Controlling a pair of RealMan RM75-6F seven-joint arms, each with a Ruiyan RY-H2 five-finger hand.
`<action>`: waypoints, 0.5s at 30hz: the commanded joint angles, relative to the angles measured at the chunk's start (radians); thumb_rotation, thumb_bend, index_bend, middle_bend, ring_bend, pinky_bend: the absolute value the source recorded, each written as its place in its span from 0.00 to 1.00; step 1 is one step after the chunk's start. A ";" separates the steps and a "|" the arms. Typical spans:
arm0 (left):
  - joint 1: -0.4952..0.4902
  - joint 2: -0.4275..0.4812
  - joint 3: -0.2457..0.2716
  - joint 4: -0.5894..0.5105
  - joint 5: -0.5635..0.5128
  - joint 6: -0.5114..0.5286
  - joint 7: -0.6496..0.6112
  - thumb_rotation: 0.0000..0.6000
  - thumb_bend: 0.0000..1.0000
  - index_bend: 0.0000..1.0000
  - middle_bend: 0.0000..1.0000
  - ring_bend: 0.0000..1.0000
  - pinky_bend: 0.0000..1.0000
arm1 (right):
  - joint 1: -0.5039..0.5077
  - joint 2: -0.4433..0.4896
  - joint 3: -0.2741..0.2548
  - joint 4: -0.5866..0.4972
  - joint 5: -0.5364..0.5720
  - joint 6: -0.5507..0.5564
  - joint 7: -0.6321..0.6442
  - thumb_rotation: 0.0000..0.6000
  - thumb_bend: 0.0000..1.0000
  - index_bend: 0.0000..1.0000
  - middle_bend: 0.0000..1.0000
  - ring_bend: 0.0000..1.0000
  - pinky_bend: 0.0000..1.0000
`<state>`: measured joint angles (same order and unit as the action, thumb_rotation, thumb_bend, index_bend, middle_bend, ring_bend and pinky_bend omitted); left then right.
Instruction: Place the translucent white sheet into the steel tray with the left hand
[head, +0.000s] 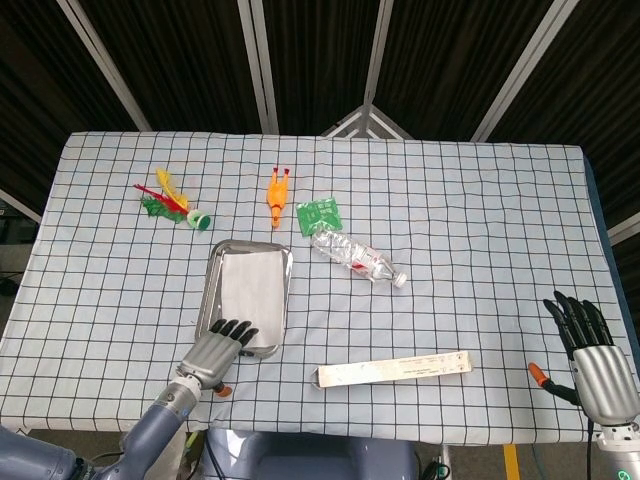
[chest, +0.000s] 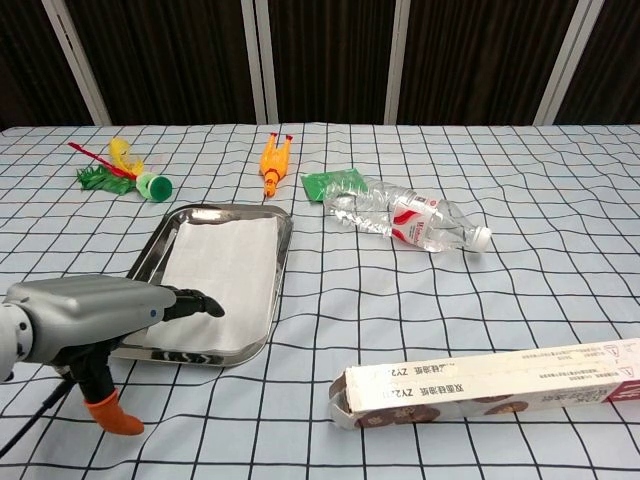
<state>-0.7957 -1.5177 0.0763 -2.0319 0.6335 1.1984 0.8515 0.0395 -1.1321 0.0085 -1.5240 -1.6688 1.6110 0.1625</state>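
Two hands show, both empty. Nearest, the left hand (chest: 95, 315) hangs over the tray's (chest: 282, 262) near edge with its fingers stretched forward and a little apart, gripping nothing; whether the tips touch the sheet (chest: 215, 275) I cannot tell. That sheet lies flat inside the tray, covering most of the floor, so the placing looks done.

It should handle as very light, limp and thin, apt to slide on smooth steel and to crease or lift with any draught from a passing hand. If it needs shifting, a gentle pinch at the near edge or a corner would suit better than a press in the middle.

From the chest view come the sheet's slightly lifted near edge, the tray's shallow rim and an orange tip under the left hand. Only the head view shows the right hand (head: 592, 345), fingers straight and spread, well apart at the table's near right corner, and the tray (head: 212, 290) square-on with the sheet (head: 252, 288) inside its rim.
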 joint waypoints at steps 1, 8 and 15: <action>-0.018 -0.023 -0.016 0.008 -0.043 0.017 0.039 1.00 0.22 0.00 0.00 0.00 0.00 | 0.000 0.000 0.000 0.001 0.000 0.000 0.002 1.00 0.29 0.00 0.00 0.00 0.00; -0.051 -0.024 -0.023 0.008 -0.110 0.014 0.097 1.00 0.22 0.00 0.00 0.00 0.00 | 0.000 0.001 0.001 0.002 0.000 0.002 0.006 1.00 0.29 0.00 0.00 0.00 0.00; -0.089 0.004 -0.010 0.006 -0.172 -0.013 0.145 1.00 0.22 0.00 0.00 0.00 0.00 | 0.001 0.000 0.000 0.002 -0.002 0.001 0.004 1.00 0.29 0.00 0.00 0.00 0.00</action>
<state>-0.8803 -1.5172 0.0640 -2.0260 0.4653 1.1893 0.9934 0.0404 -1.1325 0.0087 -1.5216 -1.6706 1.6117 0.1667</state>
